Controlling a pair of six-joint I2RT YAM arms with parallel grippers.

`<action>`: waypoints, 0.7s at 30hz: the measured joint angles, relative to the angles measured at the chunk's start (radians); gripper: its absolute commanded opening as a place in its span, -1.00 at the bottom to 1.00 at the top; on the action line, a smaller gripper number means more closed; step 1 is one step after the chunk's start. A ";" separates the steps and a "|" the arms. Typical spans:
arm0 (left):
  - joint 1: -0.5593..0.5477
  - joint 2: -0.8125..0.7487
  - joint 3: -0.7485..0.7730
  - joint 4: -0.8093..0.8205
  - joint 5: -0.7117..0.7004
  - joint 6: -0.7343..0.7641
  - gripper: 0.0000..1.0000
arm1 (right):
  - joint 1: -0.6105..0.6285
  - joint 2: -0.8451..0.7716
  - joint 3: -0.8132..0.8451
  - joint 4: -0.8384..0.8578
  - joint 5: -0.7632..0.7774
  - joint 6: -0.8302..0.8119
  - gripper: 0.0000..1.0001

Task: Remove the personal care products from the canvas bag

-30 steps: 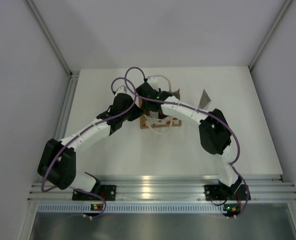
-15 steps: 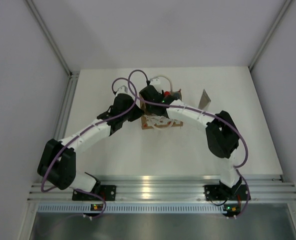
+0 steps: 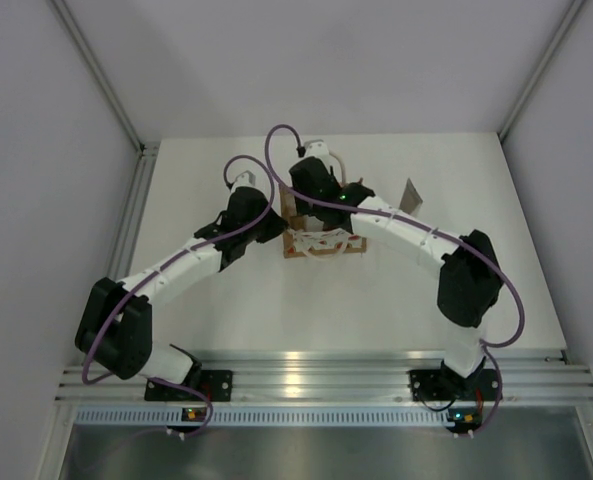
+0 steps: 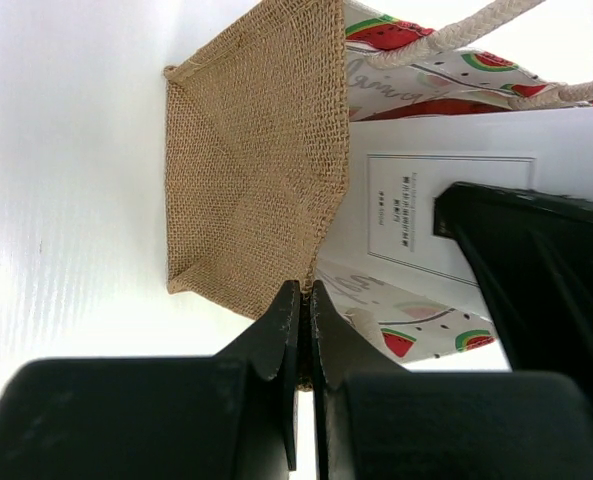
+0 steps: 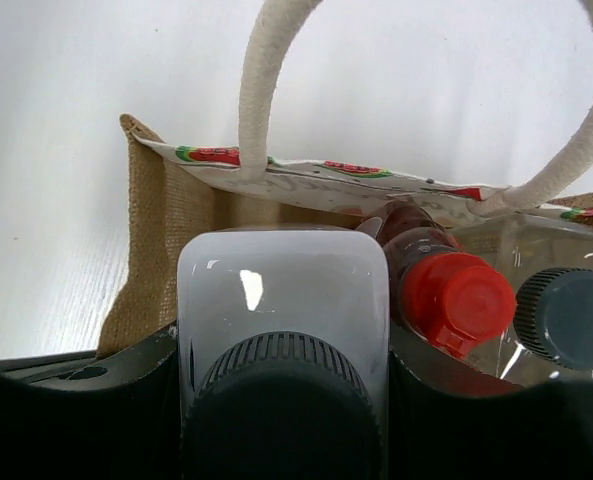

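The canvas bag lies at the table's middle back, its tan side and watermelon-print front showing. My left gripper is shut on the bag's burlap edge, at the bag's left in the top view. My right gripper is shut on the white-grey squeeze tube with a dark ribbed cap, at the bag's mouth. The tube's labelled side shows in the left wrist view. The red bottle and the pale bottle with grey cap sit in the bag beside it.
Cream rope handles arch over the bag's mouth. A small grey upright piece stands on the table to the right of the bag. White walls close in the table at the back and both sides.
My right wrist has moved back toward the far edge and its elbow has swung right, drawing the squeeze tube along. The left gripper has stayed on the bag's edge.
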 measured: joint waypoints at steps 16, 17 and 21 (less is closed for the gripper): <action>0.000 0.000 0.000 -0.006 -0.024 0.000 -1.00 | -0.002 -0.193 0.078 -0.144 -0.089 -0.054 -1.00; 0.000 0.000 0.000 -0.006 -0.024 0.000 -1.00 | -0.004 -0.216 0.081 -0.155 -0.093 -0.056 -1.00; 0.000 0.000 0.000 -0.007 -0.025 0.000 -1.00 | -0.022 -0.318 0.081 -0.200 -0.119 -0.060 -1.00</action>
